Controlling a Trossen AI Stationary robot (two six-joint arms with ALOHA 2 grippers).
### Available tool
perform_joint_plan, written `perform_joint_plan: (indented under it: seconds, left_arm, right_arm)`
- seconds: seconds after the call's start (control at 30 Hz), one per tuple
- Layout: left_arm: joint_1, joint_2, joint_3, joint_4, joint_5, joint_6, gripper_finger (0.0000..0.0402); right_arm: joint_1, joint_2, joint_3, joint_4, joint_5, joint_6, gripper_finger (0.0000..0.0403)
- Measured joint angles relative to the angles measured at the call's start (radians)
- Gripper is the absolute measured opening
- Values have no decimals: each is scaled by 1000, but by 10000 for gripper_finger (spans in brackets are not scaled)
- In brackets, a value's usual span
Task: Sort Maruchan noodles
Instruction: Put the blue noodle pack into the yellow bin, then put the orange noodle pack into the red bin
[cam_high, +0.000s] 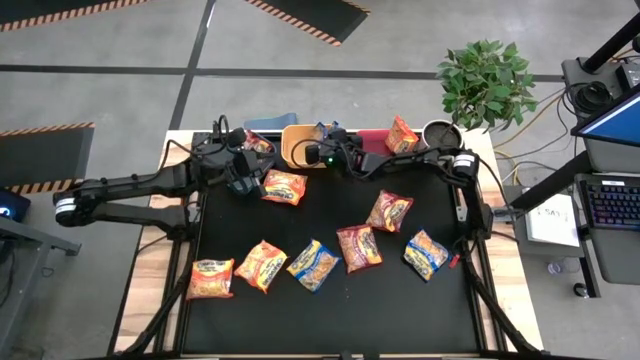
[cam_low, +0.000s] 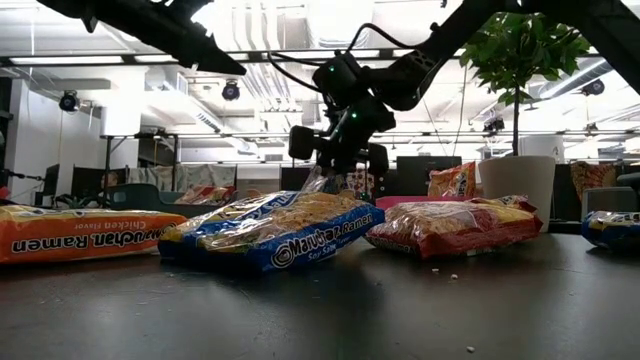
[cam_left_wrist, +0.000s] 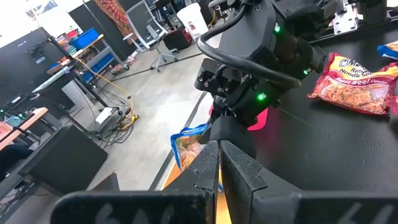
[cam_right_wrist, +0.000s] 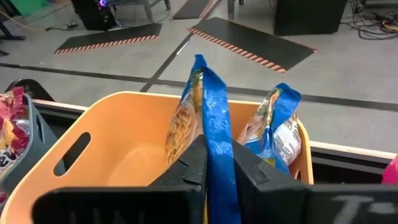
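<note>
Several Maruchan noodle packets lie flat on the black mat (cam_high: 340, 310), among them a blue-trimmed one (cam_high: 313, 264) and a red one (cam_high: 358, 247). My right gripper (cam_high: 322, 152) hangs over the yellow bin (cam_right_wrist: 118, 143), shut on a blue-trimmed packet (cam_right_wrist: 200, 106). A second blue-trimmed packet (cam_right_wrist: 278, 127) stands inside that bin, leaning on its wall. My left gripper (cam_left_wrist: 219, 158) is shut and holds nothing, just left of the yellow bin, above an orange packet (cam_high: 285, 186). My right gripper pinches the blue edge strip (cam_right_wrist: 216, 140) of the packet between its two fingers. The arm comes from the table's right side, the fingers pointing steeply down and toward the far edge. The packet stands on edge in the hold, its body over the yellow bin's inside.
A blue bin (cam_high: 270, 122) and a red bin (cam_high: 375, 137) flank the yellow one along the table's far edge; an orange packet (cam_high: 402, 134) stands in the red bin. A potted plant (cam_high: 487, 80) stands at the far right corner. The mat's near strip is bare.
</note>
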Motion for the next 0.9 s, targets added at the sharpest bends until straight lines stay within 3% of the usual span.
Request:
perform_joint_plan:
  seconds: [0.47,0.9]
  left_arm:
    - [0,0,0,0,0,0,0]
    - [0,0,0,-1,0,0,0]
  right_arm:
    - [0,-8,-1,3,1,-60,93]
    - [87,-197,-2,-141,-8,-256,80]
